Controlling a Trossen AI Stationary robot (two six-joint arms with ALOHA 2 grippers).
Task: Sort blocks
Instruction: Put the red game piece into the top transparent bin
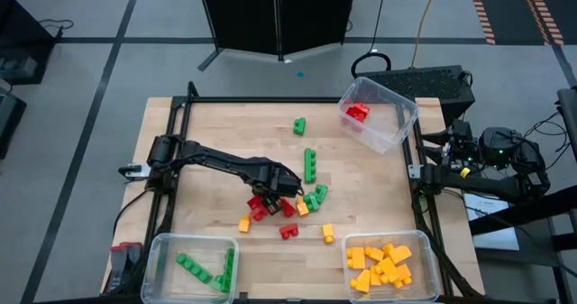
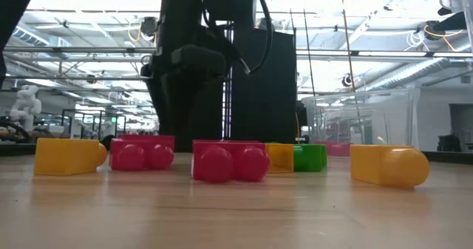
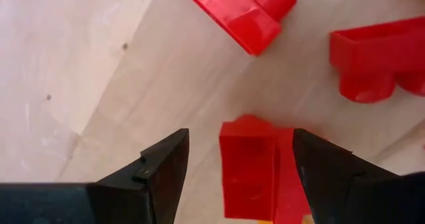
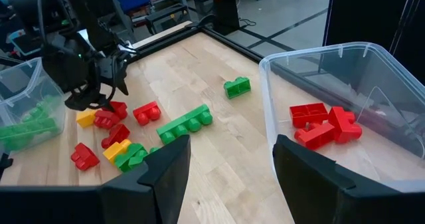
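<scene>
Red, green and yellow blocks lie loose on the wooden table around its middle point(image 1: 288, 209). My left gripper point(image 3: 240, 136) points straight down over the red ones, open. One red block point(image 3: 249, 167) lies on the table between its fingers, with a bare gap to one finger and close beside the other. Two more red blocks point(image 3: 242, 11) point(image 3: 375, 58) lie just beyond it. My right gripper point(image 4: 229, 171) waits open at the table's right edge, holding nothing, and looks toward the bin with red blocks point(image 4: 322, 124).
Three clear bins stand on the table. One with green blocks point(image 1: 191, 266) is at the near left, one with yellow blocks point(image 1: 389, 266) at the near right, and a tilted one with red blocks point(image 1: 379, 115) at the far right. Green blocks point(image 1: 309, 164) point(image 1: 298, 124) lie farther back.
</scene>
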